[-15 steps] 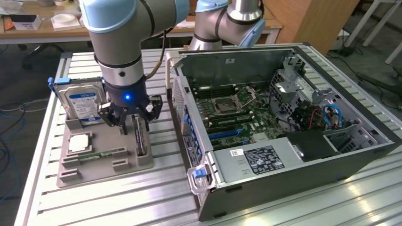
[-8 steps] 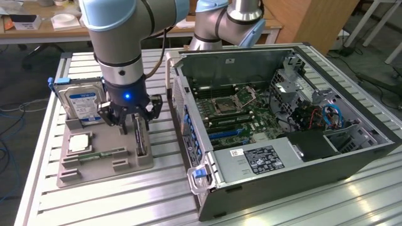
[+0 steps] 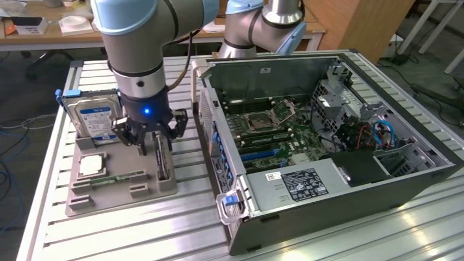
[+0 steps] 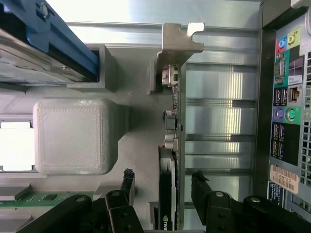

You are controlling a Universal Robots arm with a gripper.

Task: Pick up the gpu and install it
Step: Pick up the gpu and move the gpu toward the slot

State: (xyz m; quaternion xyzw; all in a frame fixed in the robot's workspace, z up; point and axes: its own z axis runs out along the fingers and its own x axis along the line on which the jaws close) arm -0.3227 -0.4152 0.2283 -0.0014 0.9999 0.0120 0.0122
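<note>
While the tool (image 3: 155, 142) is positioned low over the grey holder (image 3: 123, 191), its two black fingers (image 4: 127, 187) are spread wide, one on each side of the gpu (image 4: 170, 165). A gap is seen on both sides, and nothing is gripped.

- gpu: stood on its long edge in a slot at the holder's side toward the exterior view's right. It is seen edge-on from the wrist, with the green board and black cooler side by side. The silver end bracket (image 4: 177, 43) is at the end of the card away from the fingers.
- hard drive (image 3: 94, 117): silver with a blue label, stood upright at the holder's far corner, toward the exterior view's left.
- memory stick (image 3: 116, 178): stood on its long edge in the holder, nearer than the drive.
- pale square part (image 3: 93, 163): laid flat between drive and stick.
- computer case (image 3: 326, 185): set to the exterior view's right of the holder, opened upward, with the motherboard (image 3: 275, 130) exposed. Its rear port panel (image 4: 286, 97) is seen just beside the card, across bare slats.
- tabletop (image 3: 145, 234): slatted aluminium, carrying holder and case.
</note>
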